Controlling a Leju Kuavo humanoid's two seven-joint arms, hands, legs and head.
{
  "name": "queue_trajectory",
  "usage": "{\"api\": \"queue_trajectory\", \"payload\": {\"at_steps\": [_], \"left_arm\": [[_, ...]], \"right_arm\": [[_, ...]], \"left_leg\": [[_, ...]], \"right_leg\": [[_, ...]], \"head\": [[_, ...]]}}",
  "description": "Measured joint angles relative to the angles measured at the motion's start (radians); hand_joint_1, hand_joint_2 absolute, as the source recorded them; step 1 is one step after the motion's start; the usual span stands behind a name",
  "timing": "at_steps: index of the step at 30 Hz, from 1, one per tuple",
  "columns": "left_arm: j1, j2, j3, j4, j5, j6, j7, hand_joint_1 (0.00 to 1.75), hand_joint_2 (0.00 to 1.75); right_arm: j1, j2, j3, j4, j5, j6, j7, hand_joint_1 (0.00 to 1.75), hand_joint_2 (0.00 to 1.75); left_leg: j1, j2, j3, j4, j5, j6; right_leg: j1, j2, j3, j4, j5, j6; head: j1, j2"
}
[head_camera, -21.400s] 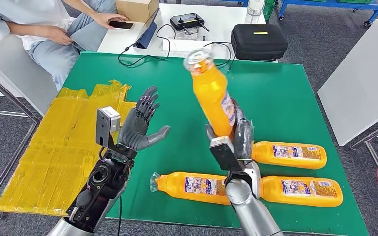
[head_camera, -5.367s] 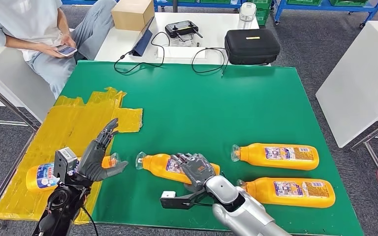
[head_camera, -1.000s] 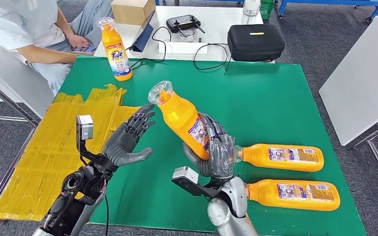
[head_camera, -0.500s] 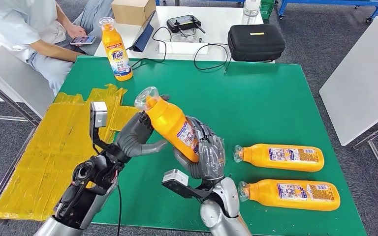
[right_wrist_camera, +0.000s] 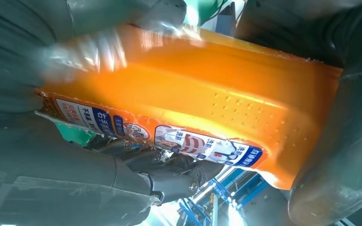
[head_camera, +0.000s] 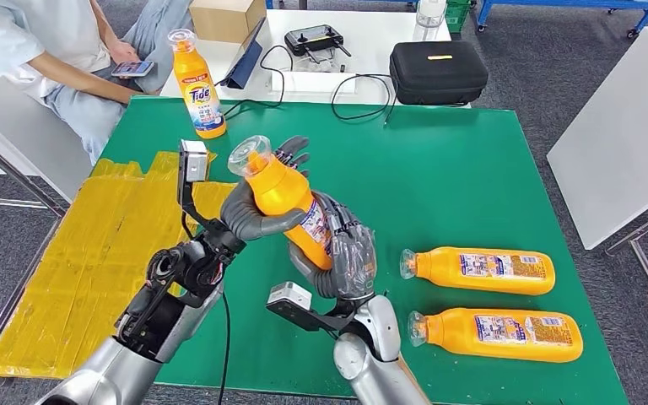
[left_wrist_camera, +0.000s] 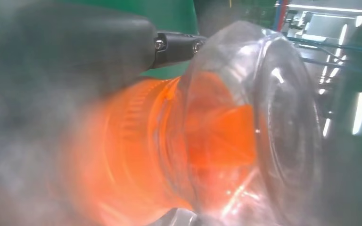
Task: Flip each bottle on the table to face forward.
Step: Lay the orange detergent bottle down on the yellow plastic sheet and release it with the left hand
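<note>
Both hands grasp tilted bottle (head_camera: pixel 291 207) mid-frame: right hand (head_camera: pixel 346 257) on base, left hand (head_camera: pixel 257 211) at neck, orange liquid inside.

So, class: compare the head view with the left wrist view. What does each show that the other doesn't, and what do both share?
Head view alone: the standing bottle at the far corner of the green table, two bottles lying flat, and the right robot hand gripping the raised bottle's lower body. Left wrist view alone: a blurred close-up through the clear cap to the orange neck. Both share: the raised bottle and the left robot hand holding its upper part.
</note>
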Motion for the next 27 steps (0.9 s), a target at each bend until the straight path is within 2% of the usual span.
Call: {"api": "queue_trajectory", "payload": {"at_steps": [1,2,5,6,27], "left_arm": [[-0.005,-0.001,-0.002,0.005,0.002,0.002,0.001,0.0,1.75],[-0.009,-0.002,-0.003,0.011,0.005,0.004,0.001,0.21,1.75],[-0.021,-0.004,-0.007,0.03,0.014,0.012,0.001,1.52,1.75],[-0.023,-0.005,-0.008,0.036,0.016,0.017,0.001,1.75,1.75],[-0.026,-0.01,-0.006,0.087,0.04,0.069,-0.033,1.75,1.75]], "right_arm": [[-0.003,0.0,0.0,0.003,0.0,0.0,-0.001,1.73,1.75],[-0.005,0.0,0.0,0.006,0.0,0.0,-0.002,1.73,1.75],[-0.012,0.001,0.0,0.015,-0.001,0.0,-0.005,1.74,1.75],[-0.014,0.001,0.0,0.018,-0.002,0.0,-0.006,1.74,1.75],[-0.027,0.005,0.0,0.064,-0.005,-0.001,-0.008,1.73,1.75]], "left_leg": [[0.0,0.0,0.0,0.0,0.0,0.0],[0.0,0.0,0.0,0.0,0.0,0.0],[0.0,0.0,0.0,0.0,0.0,0.0],[0.0,0.0,0.0,0.0,0.0,0.0],[0.0,0.0,0.0,0.0,0.0,0.0]], "right_leg": [[0.0,0.0,0.0,0.0,0.0,0.0],[0.0,0.0,0.0,0.0,0.0,0.0],[0.0,0.0,0.0,0.0,0.0,0.0],[0.0,0.0,0.0,0.0,0.0,0.0],[0.0,0.0,0.0,0.0,0.0,0.0]], "head": [[0.0,0.0],[0.0,0.0],[0.0,0.0],[0.0,0.0],[0.0,0.0]]}}
